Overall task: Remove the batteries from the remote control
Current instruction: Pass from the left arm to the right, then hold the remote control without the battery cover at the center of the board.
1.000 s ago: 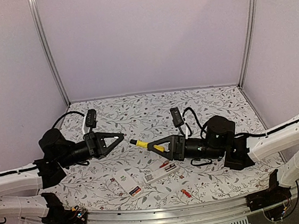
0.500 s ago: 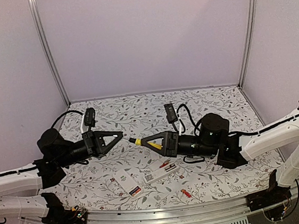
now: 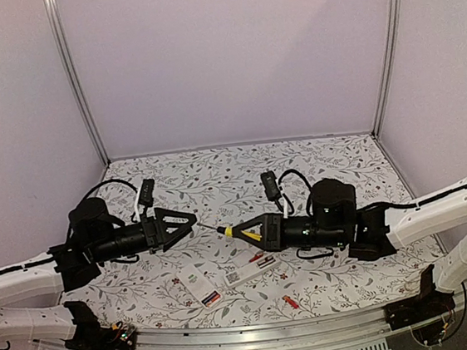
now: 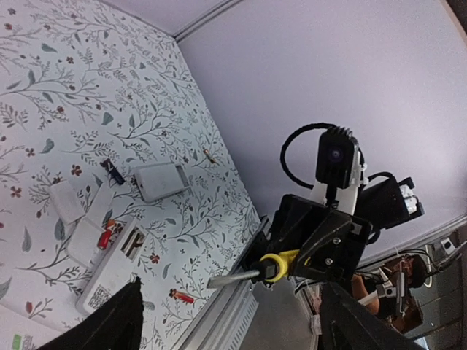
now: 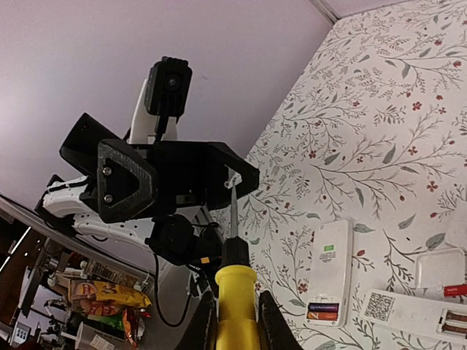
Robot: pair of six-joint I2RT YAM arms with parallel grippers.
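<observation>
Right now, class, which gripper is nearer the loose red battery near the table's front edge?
Right. The right gripper, shut on the yellow-handled screwdriver, sits behind and slightly left of the loose red battery; the left gripper, open, is farther off to the left.

Right wrist: screwdriver [image 5: 237,299] handle runs off bottom edge, right gripper [image 5: 239,329] just slivers either side, so grip itself out of shot. QR remote [image 5: 408,313] clipped at lower right corner. Left wrist: left gripper [image 4: 230,306] fingers [image 4: 109,324] chopped by bottom edge, green-label remote [image 4: 18,339] only corner showing. Top view: batteries [image 3: 211,297] in both way too small to count, handle mostly buried in right gripper.
</observation>
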